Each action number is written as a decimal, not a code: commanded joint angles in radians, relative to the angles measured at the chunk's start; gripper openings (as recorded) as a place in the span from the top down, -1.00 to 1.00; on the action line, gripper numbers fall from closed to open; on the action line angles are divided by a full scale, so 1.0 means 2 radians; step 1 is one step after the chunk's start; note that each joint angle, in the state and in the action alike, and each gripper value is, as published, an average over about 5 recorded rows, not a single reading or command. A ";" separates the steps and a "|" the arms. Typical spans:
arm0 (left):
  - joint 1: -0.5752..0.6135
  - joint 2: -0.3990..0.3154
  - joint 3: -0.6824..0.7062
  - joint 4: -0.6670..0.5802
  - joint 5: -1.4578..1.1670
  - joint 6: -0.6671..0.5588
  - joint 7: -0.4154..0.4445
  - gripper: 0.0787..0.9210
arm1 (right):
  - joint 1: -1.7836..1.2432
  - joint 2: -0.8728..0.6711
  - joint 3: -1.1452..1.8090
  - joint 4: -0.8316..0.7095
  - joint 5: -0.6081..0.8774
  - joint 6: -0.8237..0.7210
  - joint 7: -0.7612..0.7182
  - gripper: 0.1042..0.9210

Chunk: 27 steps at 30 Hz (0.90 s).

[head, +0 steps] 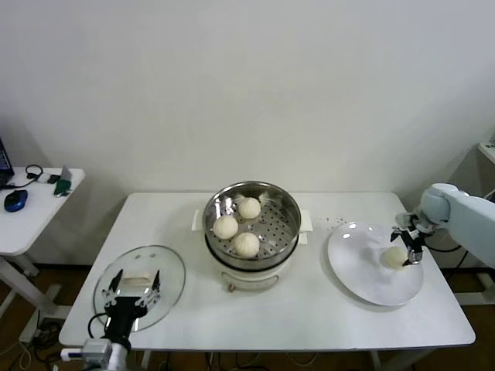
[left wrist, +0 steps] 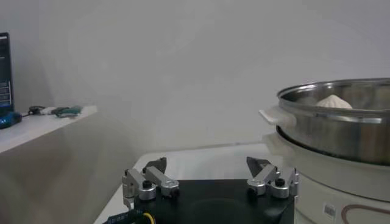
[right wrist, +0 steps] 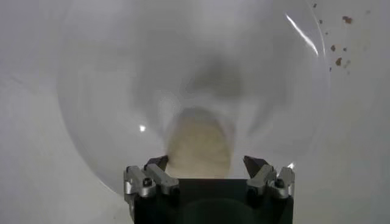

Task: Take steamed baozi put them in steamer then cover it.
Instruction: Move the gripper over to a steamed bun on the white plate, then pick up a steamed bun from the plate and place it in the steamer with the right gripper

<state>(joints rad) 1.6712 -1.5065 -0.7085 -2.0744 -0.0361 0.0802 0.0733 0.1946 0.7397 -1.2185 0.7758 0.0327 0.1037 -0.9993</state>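
Head view: three steamed baozi (head: 237, 226) already sit in the steamer (head: 288, 207), middle of the table (head: 309, 309). The fourth bun (head: 395, 257) is alone on the white plate (head: 360, 270) off to my right. My right gripper (head: 408, 249) hangs just over it, fingers spread wide, holding nothing. I read this as the pick of the last bun: not yet gripped. The cover (head: 166, 270) lies flat on the table near my left front corner, pale handle up; my left gripper (head: 131, 290) is poised above it, jaws fully apart, empty

Left wrist view: left gripper (left wrist: 210, 176) wide open, nothing between the fingertips. Steamer wall (left wrist: 341, 128) shiny steel on its white base, one bun top (left wrist: 333, 101) showing above the rim. The lid itself is hidden under the gripper body here

Right wrist view: right gripper (right wrist: 208, 173) open, the last bun (right wrist: 198, 140) centred between the fingertips but partly blurred; I cannot tell whether the pads touch it. Cream-white, smooth, rounded dough on the plate (right wrist: 109, 79); a few dark crumbs (right wrist: 338, 55) on the table beyond

Next, I judge: lower slightly, close softly so the dough does not dent, carry to the free spot on the perforated floor. Lid after
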 commanded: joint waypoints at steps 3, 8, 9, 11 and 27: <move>0.000 -0.001 0.001 0.002 0.000 0.000 0.000 -0.77 | -0.032 0.015 0.033 -0.030 -0.016 -0.001 0.000 -0.76; -0.002 0.000 0.001 0.004 0.000 0.001 0.000 -0.77 | -0.033 0.016 0.039 -0.030 -0.018 0.001 -0.001 -0.72; -0.002 0.000 0.001 0.004 0.000 0.001 0.000 -0.77 | -0.032 0.016 0.040 -0.030 -0.018 0.002 -0.001 -0.70; -0.002 0.000 0.001 0.004 0.000 0.001 0.000 -0.77 | -0.028 0.015 0.041 -0.030 -0.018 0.005 -0.002 -0.67; -0.002 0.002 0.003 0.004 0.000 0.001 -0.001 -0.77 | 0.077 -0.003 -0.046 0.025 0.034 0.009 -0.017 -0.39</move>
<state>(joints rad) 1.6674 -1.5041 -0.7011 -2.0653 -0.0362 0.0813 0.0721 0.2024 0.7436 -1.1875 0.7562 0.0192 0.1221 -1.0244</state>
